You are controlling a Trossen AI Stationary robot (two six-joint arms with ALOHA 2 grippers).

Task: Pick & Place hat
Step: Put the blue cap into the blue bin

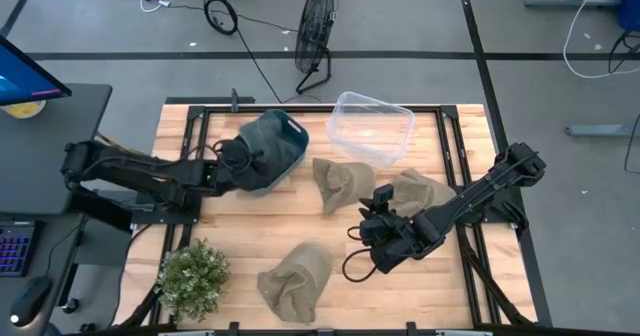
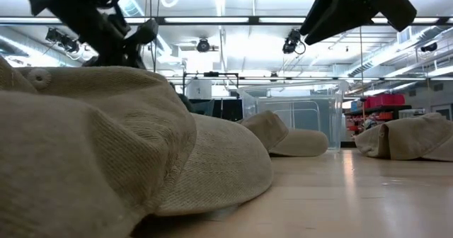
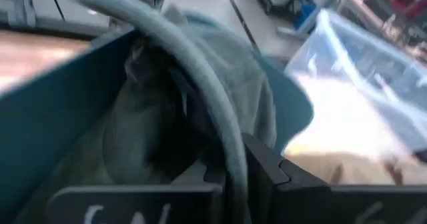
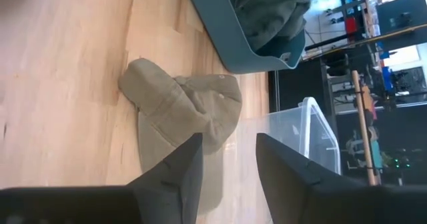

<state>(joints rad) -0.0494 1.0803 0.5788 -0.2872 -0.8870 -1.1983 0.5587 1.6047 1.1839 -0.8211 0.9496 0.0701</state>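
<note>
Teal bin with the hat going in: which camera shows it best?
The high view: the whole teal bin shows, with the left gripper over the hat inside. Left wrist view shows only its inner wall, right wrist view one corner, the low view a small part.

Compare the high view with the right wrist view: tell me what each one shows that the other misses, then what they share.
Only the high view shows the potted plant, the floor fan, the left gripper at the teal bin, and two further tan hats.

Only the right wrist view shows the right gripper from up close, open and empty, and shelving in the room behind.

Both show the teal bin with a grey-green hat inside, the middle tan hat on the wood, and the clear bin.
</note>
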